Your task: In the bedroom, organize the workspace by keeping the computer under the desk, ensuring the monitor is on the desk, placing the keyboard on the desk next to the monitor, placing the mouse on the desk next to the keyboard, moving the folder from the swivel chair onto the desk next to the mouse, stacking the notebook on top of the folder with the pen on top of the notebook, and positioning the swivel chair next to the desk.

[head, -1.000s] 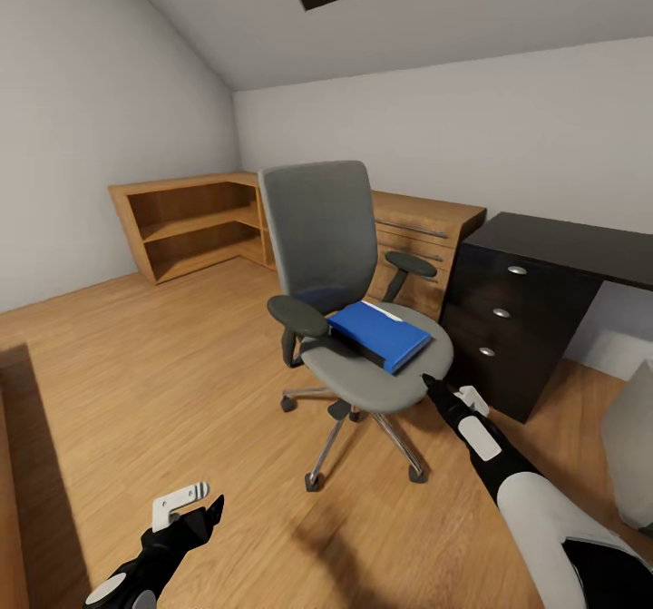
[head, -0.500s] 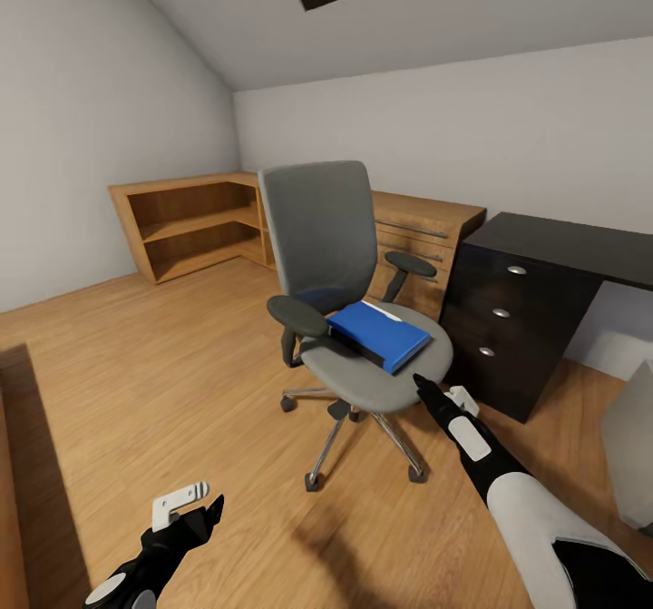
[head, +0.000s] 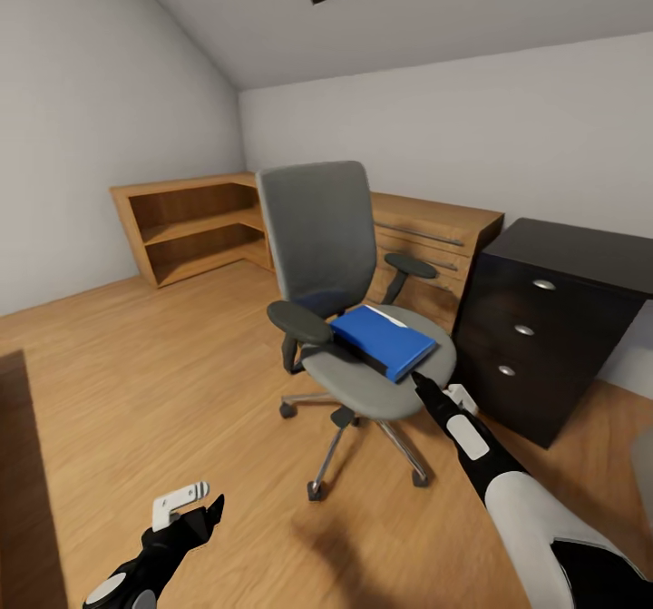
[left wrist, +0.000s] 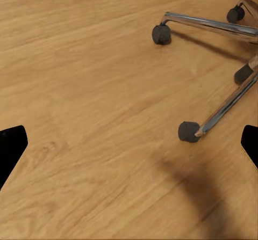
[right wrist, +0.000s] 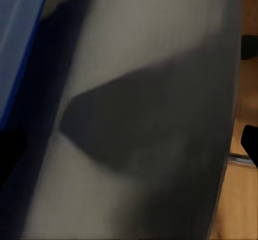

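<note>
The swivel chair [head: 319, 228] stands mid-room with its grey seat [right wrist: 150, 89] facing me. On the seat lies the blue folder [head: 383, 340], whose edge also appears in the right wrist view [right wrist: 16, 46]. My right gripper [head: 423, 382] hovers open at the seat's front edge, just short of the folder's near corner, holding nothing. Down at the lower left, my left gripper [head: 192, 509] hangs open and empty over the floor, and the left wrist view looks at the chair's silver legs [left wrist: 220, 111] and castors. The black desk [head: 553, 319] with silver-knobbed drawers stands to the right of the chair.
A light-wood dresser [head: 440, 228] with bar handles stands behind the chair. A low open wooden shelf unit [head: 190, 223] fills the far left corner. A dark wooden edge [head: 23, 482] runs along the near left. Wood floor [head: 163, 364] lies open left of the chair.
The head camera has shifted, sliding the desk toward the right of the picture. My right gripper has moved closer to the folder's near corner. The left arm has stayed put.
</note>
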